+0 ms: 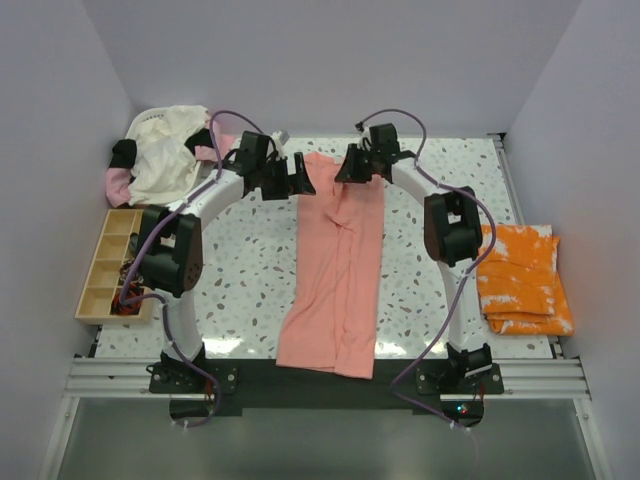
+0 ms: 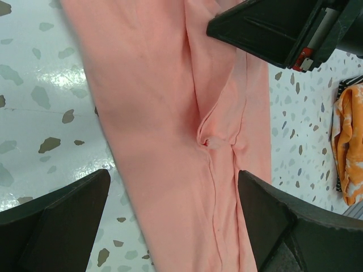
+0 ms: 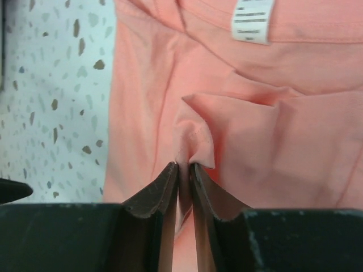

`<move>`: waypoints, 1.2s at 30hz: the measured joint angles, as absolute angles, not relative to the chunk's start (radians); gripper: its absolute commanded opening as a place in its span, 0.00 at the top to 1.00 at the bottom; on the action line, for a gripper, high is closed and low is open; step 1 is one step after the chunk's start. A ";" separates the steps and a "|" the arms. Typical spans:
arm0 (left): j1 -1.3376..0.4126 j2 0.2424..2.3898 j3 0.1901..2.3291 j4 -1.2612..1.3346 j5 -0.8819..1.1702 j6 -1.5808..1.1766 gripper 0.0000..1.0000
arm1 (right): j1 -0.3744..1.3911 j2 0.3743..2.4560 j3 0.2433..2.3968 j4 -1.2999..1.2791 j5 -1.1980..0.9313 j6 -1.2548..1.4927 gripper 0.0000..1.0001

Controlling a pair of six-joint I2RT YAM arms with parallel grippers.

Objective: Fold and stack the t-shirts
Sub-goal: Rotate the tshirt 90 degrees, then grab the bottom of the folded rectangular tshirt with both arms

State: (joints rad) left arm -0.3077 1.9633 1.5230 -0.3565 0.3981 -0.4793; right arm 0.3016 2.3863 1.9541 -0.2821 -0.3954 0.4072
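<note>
Near the far table (image 1: 240, 270) edge, right fingers (image 3: 164, 192) pinch the salmon-pink t-shirt (image 1: 335, 280); left fingers (image 2: 57, 215) gape empty.

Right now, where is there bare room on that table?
Bare tabletop between the left arm and the salmon-pink shirt; a narrower strip between that shirt and the right arm. Crowded: cream pile far-left, orange shirt right.

Nothing legible in any view.
The white neck label (image 3: 252, 20) on the salmon-pink t-shirt (image 3: 295, 130) carries what seem to be a few lines of small grey print, too blurred to read.
</note>
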 measured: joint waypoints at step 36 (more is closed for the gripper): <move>-0.344 1.650 1.041 -0.180 0.603 -0.531 0.00 | 0.394 1.535 0.905 -0.390 -0.313 0.378 0.44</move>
